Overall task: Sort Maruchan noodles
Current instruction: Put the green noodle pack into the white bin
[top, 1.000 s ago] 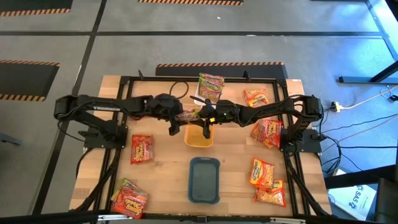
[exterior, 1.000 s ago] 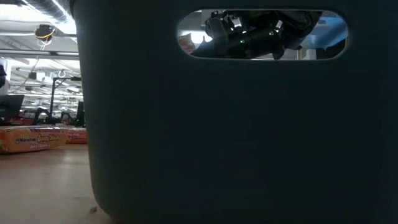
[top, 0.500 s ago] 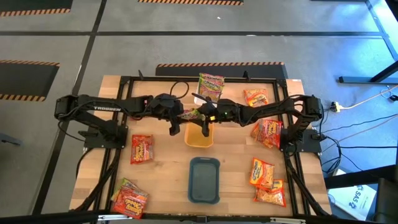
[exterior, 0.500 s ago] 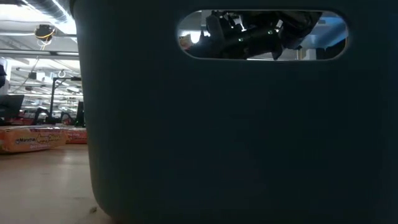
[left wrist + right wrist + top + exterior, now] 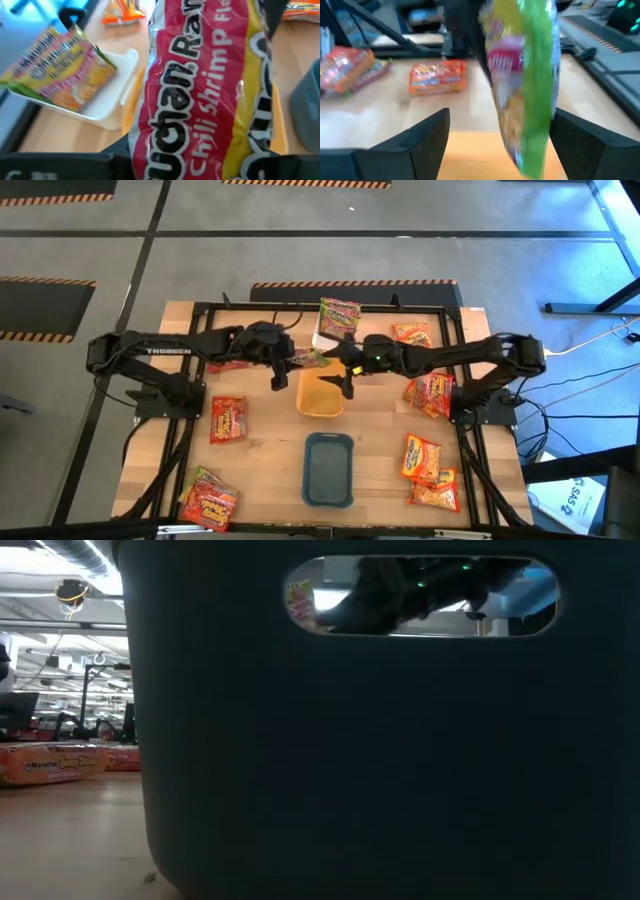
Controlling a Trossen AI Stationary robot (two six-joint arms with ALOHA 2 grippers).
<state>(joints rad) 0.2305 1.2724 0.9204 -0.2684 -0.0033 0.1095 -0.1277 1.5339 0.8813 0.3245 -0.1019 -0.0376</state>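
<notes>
A Maruchan noodles packet (image 5: 312,360), red and yellow with a green edge, hangs above the orange tray (image 5: 320,398) at the table's middle. It fills the left wrist view (image 5: 210,90) and shows edge-on in the right wrist view (image 5: 530,85). My left gripper (image 5: 290,365) is shut on it from the left. My right gripper (image 5: 343,370) stands open just right of it, with its fingers (image 5: 420,145) wide on either side and touching nothing. Another green-pink packet (image 5: 340,315) lies on the white tray (image 5: 320,337) at the far edge. My left gripper pinches the packet at its left end (image 5: 165,160) between its two fingers. It comes from the table's left, slanting a little downward, and the packet's length runs on past the fingers. The packet stands on edge, lifted clear above the orange tray.
A teal tray (image 5: 328,470) stands near the front edge and blocks most of the low view (image 5: 300,760). A red packet (image 5: 228,418) lies left of the middle and more lie at the near left (image 5: 208,500). Several orange and red packets (image 5: 428,392) lie on the right.
My right gripper has let go of the packet and drawn back toward the table's right edge, rising a little. The packet stays in my left gripper and has lifted slightly above the orange tray.
</notes>
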